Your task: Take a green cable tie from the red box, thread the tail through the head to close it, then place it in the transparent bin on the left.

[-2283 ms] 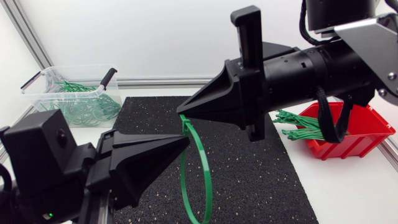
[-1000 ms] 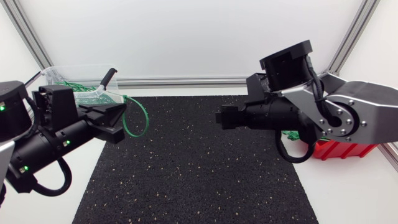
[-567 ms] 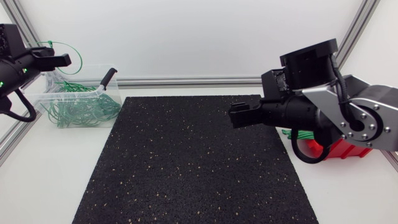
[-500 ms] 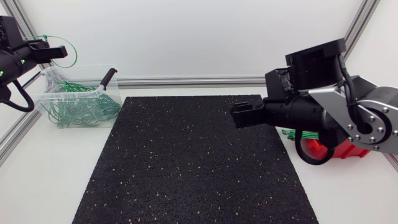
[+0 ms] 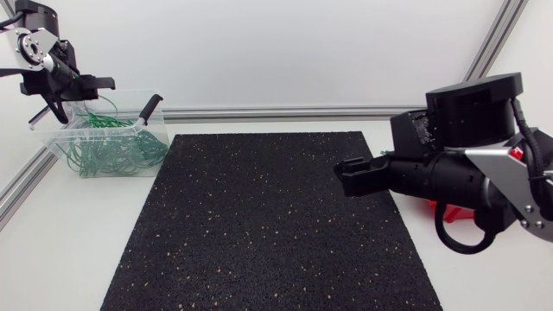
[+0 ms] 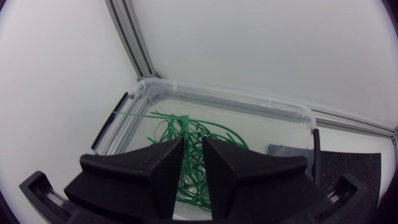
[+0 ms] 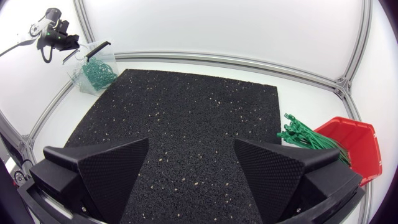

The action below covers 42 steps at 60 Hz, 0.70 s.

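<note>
Left gripper hovering over the transparent bin at far left, fingers standing a narrow gap apart, looped green cable tie showing just beneath them inside the bin, right gripper gaping wide over the black mat, red box sitting at far right.

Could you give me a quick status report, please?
Left pincer over transparent bin, hold on green cable tie unclear. Right pincer open, empty, above black mat. No obstruction seen.
</note>
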### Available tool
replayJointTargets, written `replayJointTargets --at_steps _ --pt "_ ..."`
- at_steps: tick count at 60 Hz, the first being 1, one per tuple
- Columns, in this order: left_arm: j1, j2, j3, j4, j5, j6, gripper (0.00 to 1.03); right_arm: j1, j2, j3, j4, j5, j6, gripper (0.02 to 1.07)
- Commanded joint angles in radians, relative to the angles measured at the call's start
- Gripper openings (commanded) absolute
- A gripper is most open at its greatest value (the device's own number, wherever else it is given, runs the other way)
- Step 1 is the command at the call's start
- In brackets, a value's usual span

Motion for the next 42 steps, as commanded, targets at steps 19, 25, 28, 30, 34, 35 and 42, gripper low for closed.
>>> replayJointTargets --at_steps 19,25,28,30,34,35,42 --pt "-0.032 -0.193 0.018 -0.086 -0.011 -0.05 1.0 -0.028 -0.111 -0.031 -0.038 0.004 -0.042 1.03" --pt "-0.071 -0.34 -0.123 0.009 -0.011 -0.042 1.0 -0.056 -0.14 -0.037 -0.035 0.004 -0.053 1.03" --pt "-0.094 -0.417 -0.206 0.063 -0.011 -0.034 1.0 -0.077 -0.16 -0.046 -0.027 0.004 -0.064 1.03" --pt "-0.106 -0.469 -0.267 0.124 -0.013 -0.024 1.0 -0.094 -0.171 -0.051 -0.022 0.004 -0.071 1.03" --pt "-0.133 -0.549 -0.359 0.188 -0.016 -0.014 1.0 -0.119 -0.192 -0.062 -0.019 0.004 -0.077 1.02" --pt "-0.141 -0.567 -0.381 0.198 -0.016 -0.014 1.0 -0.123 -0.197 -0.066 -0.016 0.004 -0.079 1.03" --pt "-0.164 -0.682 -0.534 0.28 -0.016 -0.013 1.0 -0.174 -0.243 -0.109 0.015 -0.004 -0.107 1.03"
